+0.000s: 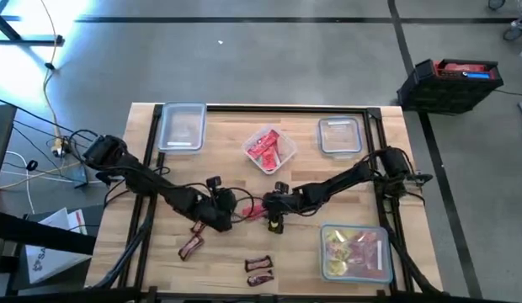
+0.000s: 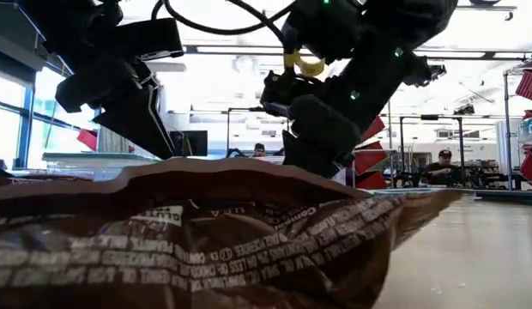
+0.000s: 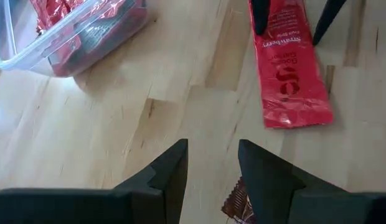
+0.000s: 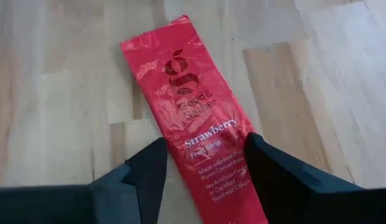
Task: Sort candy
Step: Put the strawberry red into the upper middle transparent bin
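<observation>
I see a light wooden table (image 1: pixel 118 252) with a black frame along its edges. On it sit four clear plastic containers: an empty one (image 1: pixel 182 126) at the far left, another empty one (image 1: pixel 339 135) at the far right, one holding red packets (image 1: pixel 268 149) between them, and one with yellow and pink candy (image 1: pixel 355 252) near the right front. A red strawberry fruit strip (image 4: pixel 193 118) lies flat mid-table. Dark brown mini bars lie near the front: two (image 1: pixel 191 246) to the left, two (image 1: pixel 259 271) at the centre.
</observation>
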Available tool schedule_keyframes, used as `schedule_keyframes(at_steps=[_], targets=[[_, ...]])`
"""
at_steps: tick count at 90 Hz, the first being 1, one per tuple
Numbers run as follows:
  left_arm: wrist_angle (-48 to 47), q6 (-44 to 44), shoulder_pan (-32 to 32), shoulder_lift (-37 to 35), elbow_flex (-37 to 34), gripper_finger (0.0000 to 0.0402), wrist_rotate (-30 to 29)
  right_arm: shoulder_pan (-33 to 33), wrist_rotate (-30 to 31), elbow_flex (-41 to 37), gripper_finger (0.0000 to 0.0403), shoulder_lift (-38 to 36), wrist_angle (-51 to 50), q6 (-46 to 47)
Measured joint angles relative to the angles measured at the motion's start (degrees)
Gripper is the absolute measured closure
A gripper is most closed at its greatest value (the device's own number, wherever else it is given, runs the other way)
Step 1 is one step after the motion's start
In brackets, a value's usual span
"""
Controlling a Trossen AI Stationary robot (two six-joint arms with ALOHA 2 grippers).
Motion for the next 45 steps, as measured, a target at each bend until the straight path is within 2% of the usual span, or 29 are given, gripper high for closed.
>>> schedule_keyframes(at_steps=[13,32,45], targets=[[-0.2,0.0,0.0,0.0,0.0,0.0275,-0.7,-0.3,0.4,-0.1,0.0269,0.0,0.2,0.6],[-0.6,0.4,0.4,0.0,0.0,0.0275,-1.3,-0.3,-0.3,-0.3,0.0382,0.1,2.5,1.1],[-0.7,0.5,0.4,0.0,0.0,0.0275,-1.0,-0.3,0.3,0.7,0.0393,-1.7,1.0,2.9]])
